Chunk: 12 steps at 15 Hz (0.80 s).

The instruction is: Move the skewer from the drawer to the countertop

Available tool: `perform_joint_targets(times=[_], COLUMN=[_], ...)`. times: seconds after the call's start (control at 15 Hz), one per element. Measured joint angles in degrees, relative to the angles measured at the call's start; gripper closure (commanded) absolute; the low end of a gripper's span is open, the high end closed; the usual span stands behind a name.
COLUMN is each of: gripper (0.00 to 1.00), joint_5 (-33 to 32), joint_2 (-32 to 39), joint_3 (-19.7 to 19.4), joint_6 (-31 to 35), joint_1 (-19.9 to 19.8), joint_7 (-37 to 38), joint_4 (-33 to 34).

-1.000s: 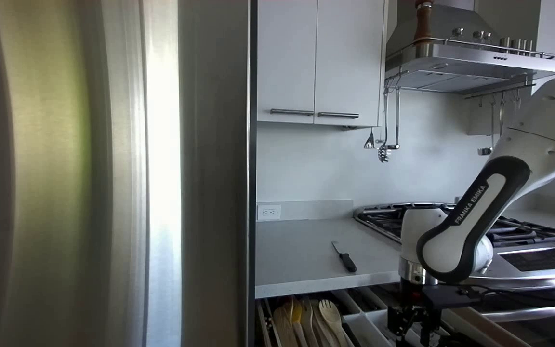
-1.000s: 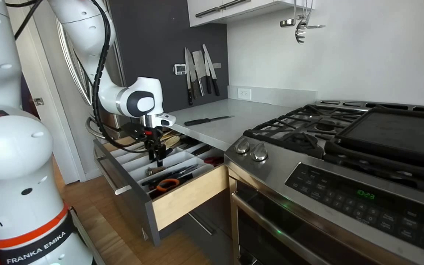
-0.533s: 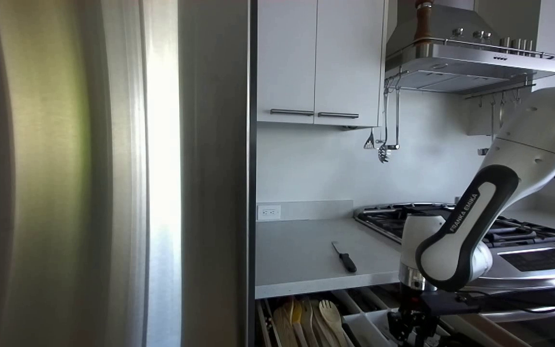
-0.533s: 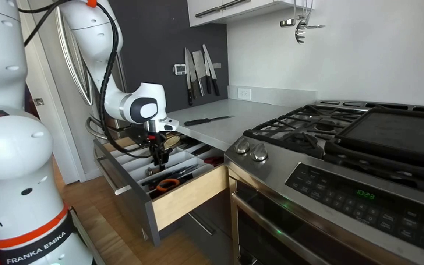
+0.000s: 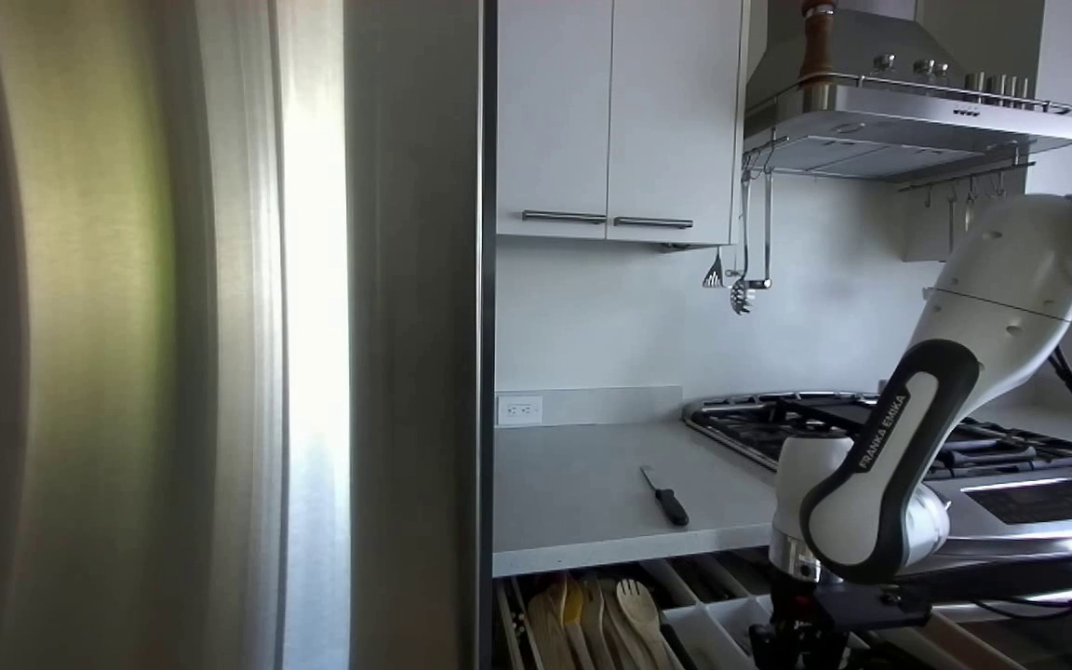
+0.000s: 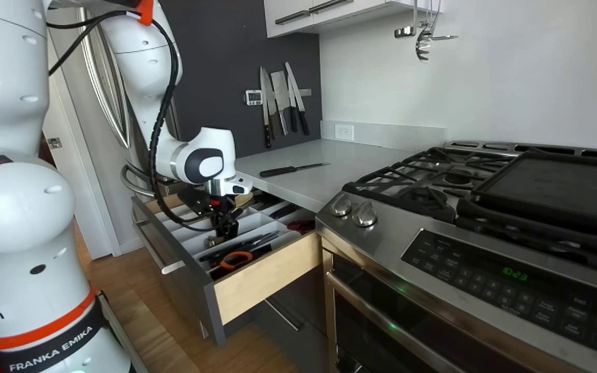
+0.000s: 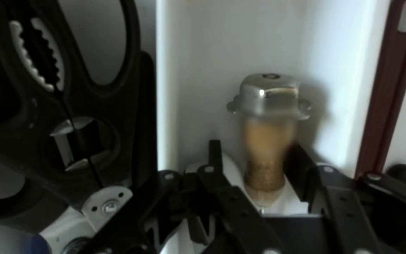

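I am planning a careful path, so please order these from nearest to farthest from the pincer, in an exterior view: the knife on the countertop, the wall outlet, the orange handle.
1. Orange handle: inside the open drawer.
2. Knife: on the countertop, towards its front edge.
3. Wall outlet: behind the countertop.

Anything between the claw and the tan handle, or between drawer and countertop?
Nothing visible separates the claw from what may be the skewer's tan handle. The countertop's front edge, above the drawer, may block a direct path.
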Motion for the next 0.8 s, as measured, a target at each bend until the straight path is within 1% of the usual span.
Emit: perform_joint_targets(times=[0.13,0.2,0.27,0.6,0.8], gripper=[0.91,0.97,0.93,0.93,0.93], joint_5=[0.18,0.2,0.2,0.0,-1.19], joint_2=[0.21,0.22,0.21,-1.82,-5.36], joint_3=[-0.04,-0.02,0.01,-0.03,-0.36], joint_6=[0.15,0.15,0.16,-0.18,-4.09], joint_1=[-0.01,0.04,0.11,1.41,2.15], joint_7=[-0.62,-0.81,-0.92,-1.04,-0.27], joint_4=[0.23,0.32,0.37,0.39,0.38])
